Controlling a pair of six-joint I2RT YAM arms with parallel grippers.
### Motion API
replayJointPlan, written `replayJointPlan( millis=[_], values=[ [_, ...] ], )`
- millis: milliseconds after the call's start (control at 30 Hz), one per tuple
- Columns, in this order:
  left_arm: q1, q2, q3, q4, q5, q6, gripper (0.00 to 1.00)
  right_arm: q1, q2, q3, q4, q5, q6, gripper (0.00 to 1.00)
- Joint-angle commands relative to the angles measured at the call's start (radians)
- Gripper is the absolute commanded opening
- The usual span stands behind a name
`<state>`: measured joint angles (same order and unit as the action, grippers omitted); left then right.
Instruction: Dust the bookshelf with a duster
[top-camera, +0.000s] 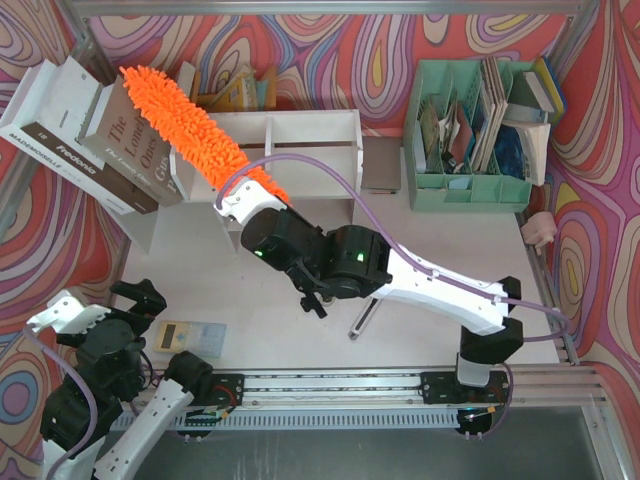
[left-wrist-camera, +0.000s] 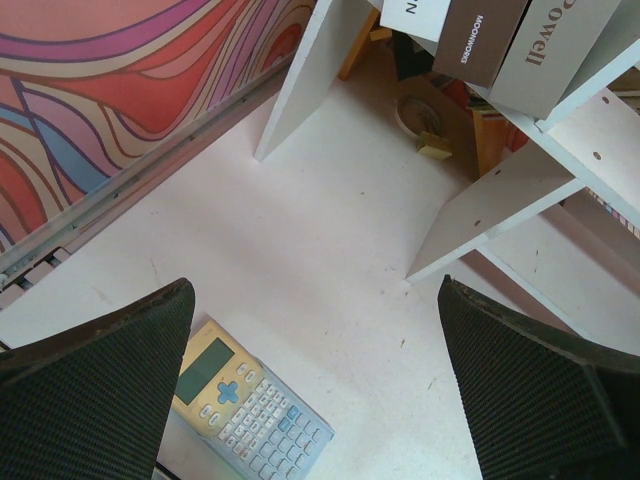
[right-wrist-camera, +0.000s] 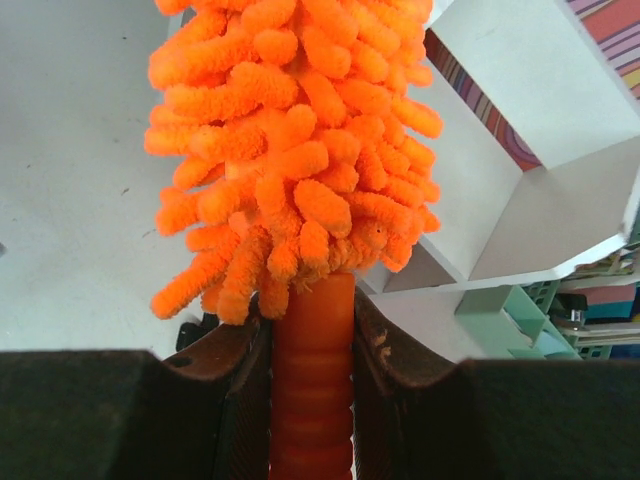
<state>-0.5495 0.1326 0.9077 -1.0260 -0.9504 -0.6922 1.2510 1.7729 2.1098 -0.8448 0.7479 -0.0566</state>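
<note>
One tool is in use: the right pincer (right-wrist-camera: 312, 335) is clamped on the duster (top-camera: 190, 120) handle, with the fluff angled over the left part of the shelf (top-camera: 310, 135). Dusting looks under way, with the right end and lower tier likely left. The left pincer (left-wrist-camera: 315, 375) hangs apart, empty.

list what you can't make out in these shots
Top view: the duster handle, hidden under the right arm; part of the bookshelf, covered by the duster.
Right wrist view: the duster's tip, cut off by the top edge.
Left wrist view: calculator key labels, too small; some book titles, cut off by the top edge.
</note>
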Motion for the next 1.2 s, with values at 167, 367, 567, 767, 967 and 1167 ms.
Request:
replayJointPlan(
  millis=[167,367,567,767,967,1167],
  values=[
    [0.003,-0.011,-0.010,-0.006,-0.002,-0.002,0.98,0.002,0.046,0.223,-0.265,0.025,-0.077,0.00],
    [0.003,-0.007,-0.012,-0.005,-0.002,0.000,0.98,0.001,0.028,0.182,-0.300,0.004,-0.054,0.00],
    [0.003,-0.006,-0.012,-0.006,-0.002,-0.001,0.98,0.001,0.046,0.163,-0.315,0.013,-0.041,0.00],
    [0.003,-0.013,-0.012,-0.006,-0.004,-0.003,0.98,-0.002,0.043,0.154,-0.321,0.098,-0.031,0.00],
    [0.003,-0.013,-0.012,-0.006,-0.002,-0.002,0.98,-0.027,0.023,0.152,-0.355,0.152,0.009,0.00],
    [0.003,-0.015,-0.012,-0.006,-0.001,-0.003,0.98,-0.077,-0.034,0.113,-0.379,0.210,0.035,0.00]
  ],
)
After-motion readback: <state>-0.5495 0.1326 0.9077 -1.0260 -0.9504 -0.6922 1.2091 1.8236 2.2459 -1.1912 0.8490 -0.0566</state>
